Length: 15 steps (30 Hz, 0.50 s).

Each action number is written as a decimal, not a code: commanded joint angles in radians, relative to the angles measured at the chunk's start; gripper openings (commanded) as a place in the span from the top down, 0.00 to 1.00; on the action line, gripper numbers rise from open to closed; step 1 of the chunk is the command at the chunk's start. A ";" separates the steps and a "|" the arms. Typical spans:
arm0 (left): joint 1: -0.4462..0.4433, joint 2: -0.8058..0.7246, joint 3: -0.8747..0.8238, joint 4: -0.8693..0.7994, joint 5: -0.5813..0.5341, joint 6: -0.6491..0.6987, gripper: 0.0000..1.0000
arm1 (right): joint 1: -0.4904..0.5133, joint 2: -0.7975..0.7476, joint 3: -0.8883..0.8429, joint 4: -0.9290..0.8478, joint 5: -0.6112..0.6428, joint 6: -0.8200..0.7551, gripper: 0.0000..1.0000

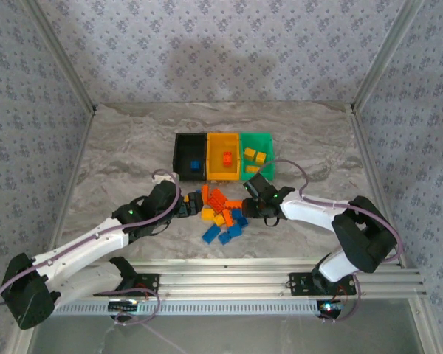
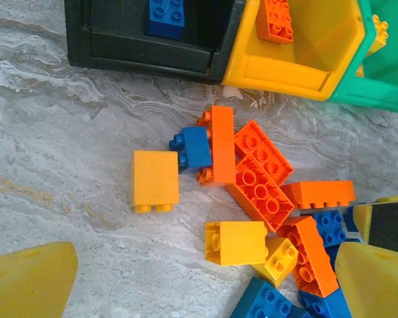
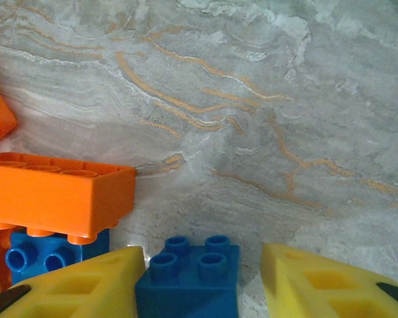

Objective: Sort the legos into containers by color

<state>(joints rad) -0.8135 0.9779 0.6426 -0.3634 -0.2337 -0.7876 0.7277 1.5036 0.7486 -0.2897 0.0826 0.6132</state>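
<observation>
Barely started: the black, yellow-orange and green plastic bins ahead of both hands hold few bricks, and most legos lie loose on the surface. The right hand, half-open, straddles a small blue plastic brick without gripping it. The left hand gapes wide and empty.

Three joined bins are standing: one black bin, one yellow-orange bin, one green bin. Lying inside them: one blue brick, one red-orange brick, three yellow bricks. Lying loose on the table: about five red-orange pieces, three yellow-orange pieces, at least four blue pieces.
</observation>
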 commanded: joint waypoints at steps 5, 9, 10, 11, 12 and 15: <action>0.019 -0.017 -0.007 -0.021 -0.037 -0.005 0.00 | -0.002 -0.047 0.004 -0.026 0.002 -0.011 0.64; 0.034 -0.056 -0.040 -0.039 -0.081 -0.012 0.00 | 0.041 -0.090 0.092 -0.077 0.020 -0.048 0.68; 0.042 -0.070 -0.051 -0.040 -0.084 -0.014 0.00 | 0.054 -0.082 0.126 -0.085 0.016 -0.057 0.68; 0.055 -0.084 -0.061 -0.044 -0.083 -0.017 0.00 | 0.064 -0.068 0.169 -0.088 0.010 -0.064 0.68; 0.068 -0.098 -0.076 -0.049 -0.080 -0.022 0.00 | 0.071 -0.041 0.222 -0.088 0.006 -0.073 0.68; 0.100 -0.136 -0.106 -0.061 -0.059 -0.025 0.00 | 0.081 0.052 0.357 -0.081 -0.009 -0.101 0.68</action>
<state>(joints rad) -0.7361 0.8749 0.5571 -0.3893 -0.2813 -0.7986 0.7986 1.4887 0.9943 -0.3691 0.0849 0.5591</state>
